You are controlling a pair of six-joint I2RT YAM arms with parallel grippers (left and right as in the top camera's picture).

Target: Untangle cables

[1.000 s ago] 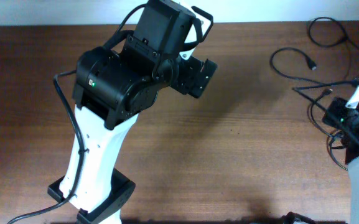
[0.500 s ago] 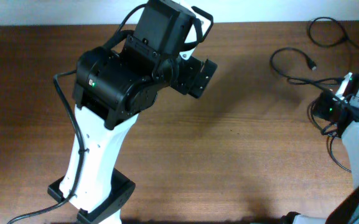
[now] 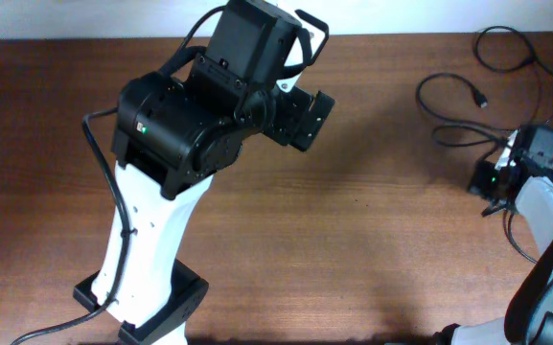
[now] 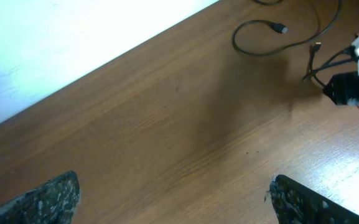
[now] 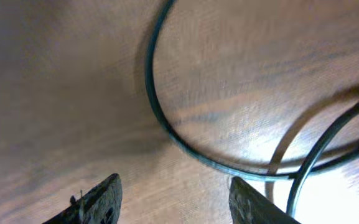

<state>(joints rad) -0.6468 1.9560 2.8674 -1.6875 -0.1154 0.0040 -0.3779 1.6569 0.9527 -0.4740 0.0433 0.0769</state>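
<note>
Black cables [image 5: 159, 118] near parted, empty right tool [image 5: 176, 202], left tool [image 4: 179, 199] wide

Brown wood-grain counter [image 3: 372, 220] with a soft satin sheen, thin black cables [image 5: 149, 68] in smooth, faintly glossy sheathing, left pincer [image 4: 173, 190] fingers [image 4: 50, 199] dark, rough and speckled, left arm [image 3: 185, 120] matt black plastic over smooth white
</note>
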